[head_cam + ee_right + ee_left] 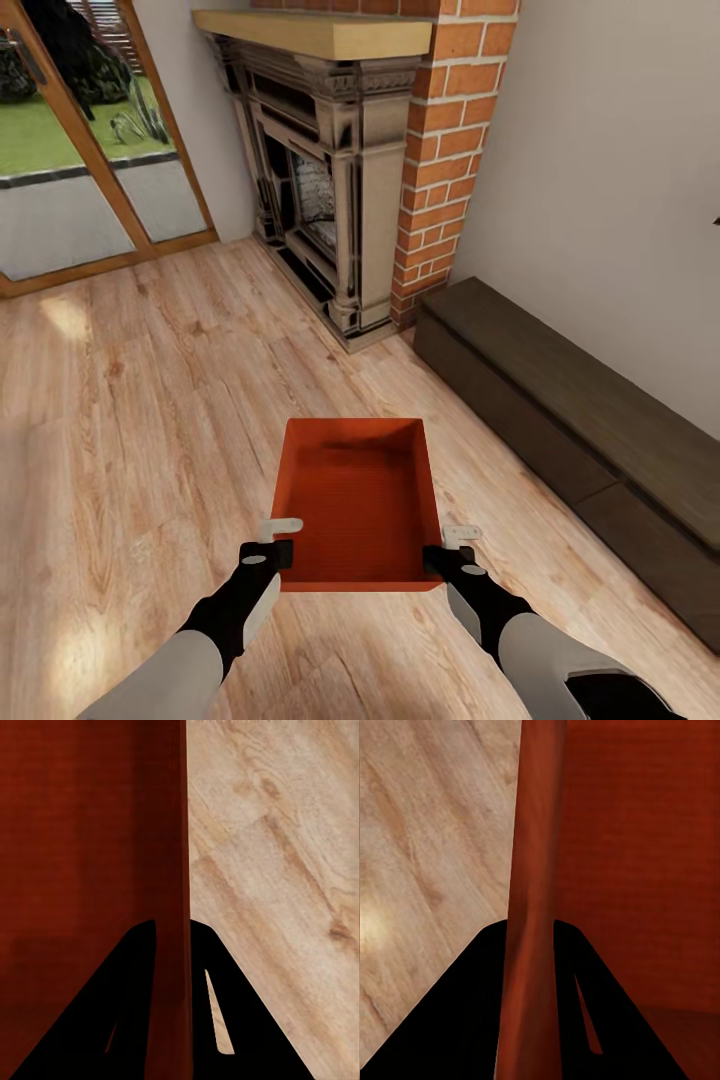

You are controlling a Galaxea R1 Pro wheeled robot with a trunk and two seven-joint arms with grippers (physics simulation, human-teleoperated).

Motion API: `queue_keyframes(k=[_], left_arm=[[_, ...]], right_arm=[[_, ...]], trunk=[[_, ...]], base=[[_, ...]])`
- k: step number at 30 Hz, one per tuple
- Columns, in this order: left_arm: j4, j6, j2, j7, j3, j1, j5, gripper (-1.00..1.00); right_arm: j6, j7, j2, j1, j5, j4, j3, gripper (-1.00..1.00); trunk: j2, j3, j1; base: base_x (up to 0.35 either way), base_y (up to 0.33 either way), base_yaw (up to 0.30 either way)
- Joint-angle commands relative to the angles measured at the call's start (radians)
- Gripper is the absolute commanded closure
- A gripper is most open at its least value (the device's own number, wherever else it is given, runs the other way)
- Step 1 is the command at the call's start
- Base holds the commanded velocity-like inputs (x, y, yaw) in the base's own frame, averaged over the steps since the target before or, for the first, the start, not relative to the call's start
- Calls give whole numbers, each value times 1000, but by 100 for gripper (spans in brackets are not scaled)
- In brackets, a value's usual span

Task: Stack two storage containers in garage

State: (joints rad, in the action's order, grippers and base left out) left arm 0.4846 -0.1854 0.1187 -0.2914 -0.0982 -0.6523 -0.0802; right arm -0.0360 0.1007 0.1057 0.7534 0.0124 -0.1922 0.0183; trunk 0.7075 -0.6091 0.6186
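Both jaws are clamped on side walls of one orange-red container (360,505): left gripper (280,540), right gripper (450,548). It's over the wood plank floor (150,400), fireplace (320,190) ahead.

Hidden and cropped parts

The low dark bench (590,420) runs off frame at 4 o'clock; the storage container (360,500) hides the floor beneath it.

Left pincer (531,945) astride container wall (534,832)
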Motion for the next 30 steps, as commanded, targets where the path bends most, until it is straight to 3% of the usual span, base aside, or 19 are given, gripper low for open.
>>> queue_keyframes(k=[1,30], left_arm=[[-1,-9,-8,-28,-6,0,-9,100],[-1,-9,-8,-28,-5,0,-9,100]], right_arm=[[-5,14,-1,1,-12,-6,-24,100],[-6,16,-1,1,-13,-6,-23,100]], trunk=[[-6,2,-4],[-209,93,-115]], base=[[0,0,0],[0,0,0]])
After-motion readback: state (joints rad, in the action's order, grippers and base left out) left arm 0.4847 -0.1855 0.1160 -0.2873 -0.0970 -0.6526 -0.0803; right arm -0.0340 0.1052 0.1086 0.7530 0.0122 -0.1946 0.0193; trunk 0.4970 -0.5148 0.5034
